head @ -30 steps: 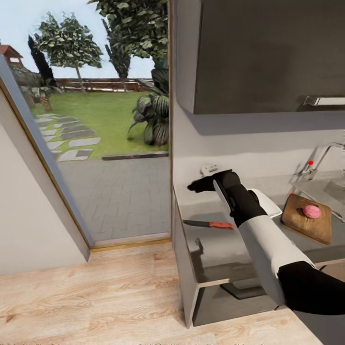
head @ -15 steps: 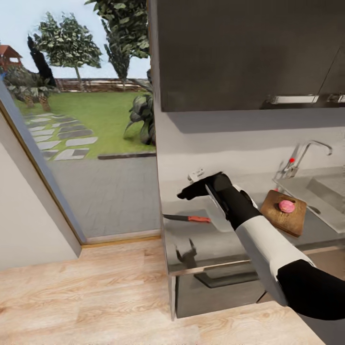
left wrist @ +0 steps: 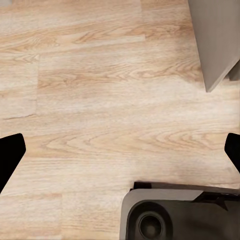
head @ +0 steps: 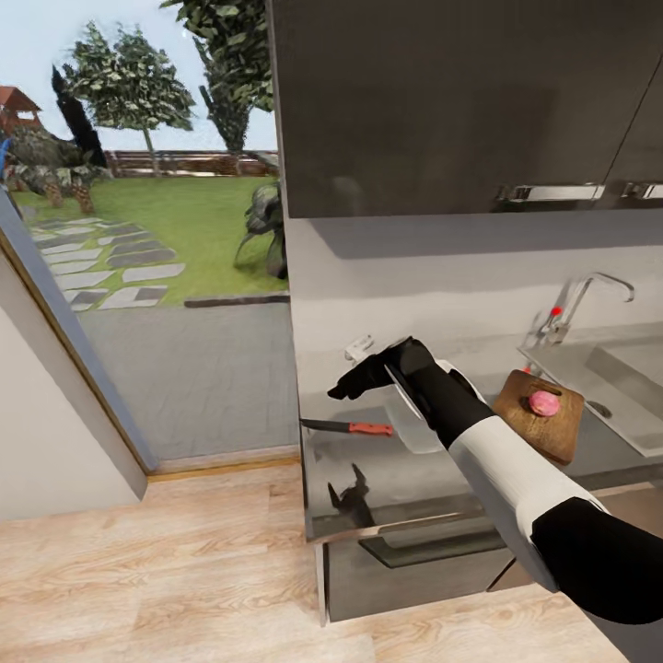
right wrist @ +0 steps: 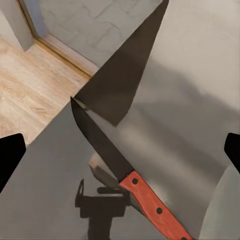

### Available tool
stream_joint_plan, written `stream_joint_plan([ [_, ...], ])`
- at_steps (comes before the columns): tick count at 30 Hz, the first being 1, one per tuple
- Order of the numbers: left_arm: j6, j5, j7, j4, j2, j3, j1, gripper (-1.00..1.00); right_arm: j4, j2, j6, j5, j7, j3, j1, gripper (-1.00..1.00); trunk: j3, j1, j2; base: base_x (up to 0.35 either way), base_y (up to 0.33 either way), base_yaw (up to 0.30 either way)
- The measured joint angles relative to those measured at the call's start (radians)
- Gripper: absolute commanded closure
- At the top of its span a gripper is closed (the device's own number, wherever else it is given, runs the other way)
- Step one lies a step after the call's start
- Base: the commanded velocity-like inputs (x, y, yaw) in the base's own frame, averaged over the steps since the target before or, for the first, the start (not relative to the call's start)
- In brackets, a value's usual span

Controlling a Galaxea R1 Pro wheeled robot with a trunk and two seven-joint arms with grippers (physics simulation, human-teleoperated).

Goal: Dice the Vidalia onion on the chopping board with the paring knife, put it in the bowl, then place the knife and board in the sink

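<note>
At your ten o'clock a tall glass door [head: 138,304] opens on a green lawn with grey stepping stones [head: 120,267] and leafy trees [head: 129,83], while dark glossy wall cabinets with steel bar handles [head: 460,101] hang at one o'clock.

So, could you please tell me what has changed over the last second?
Mostly the camera swung, sliding the whole kitchen leftward in view. The right claw hangs open above the counter, close over the knife, nothing gripped. The knife still lies on the counter and the onion remains on the board.
</note>
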Motion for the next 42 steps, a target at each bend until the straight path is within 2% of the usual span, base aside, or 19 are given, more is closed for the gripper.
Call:
stream_joint_plan([
  [4, 0.0, 0.0, 0.0, 0.0, 0.0, 0.0, 0.0, -1.0, 0.021, -0.01, -0.022, 0.0, 0.016, 0.016, 0.0, -1.0, 0.0, 0.0, 0.0, 0.007, -0.001, 0.0],
  [7, 0.0, 0.0, 0.0, 0.0, 0.0, 0.0, 0.0, -1.0, 0.046, -0.015, -0.031, 0.0, 0.025, 0.05, 0.0, -1.0, 0.0, 0.0, 0.0, 0.002, 0.0, 0.0],
  [12, 0.0, 0.0, 0.0, 0.001, 0.0, 0.0, 0.0, -1.0, 0.084, -0.018, -0.051, 0.0, 0.03, 0.07, 0.0, -1.0, 0.0, 0.0, 0.0, 0.0, 0.0, 0.0],
  [23, 0.0, 0.0, 0.0, 0.001, 0.0, 0.0, 0.0, -1.0, 0.137, -0.025, -0.063, -0.001, 0.032, 0.075, 0.001, -1.0, 0.0, 0.0, 0.0, 0.018, 0.0, 0.0],
  [42, 0.0, 0.0, 0.0, 0.001, 0.0, 0.0, 0.0, -1.0, 0.15, -0.026, -0.065, 0.001, 0.041, 0.077, 0.001, -1.0, -0.009, 0.0, 0.0, 0.056, -0.023, 0.0],
])
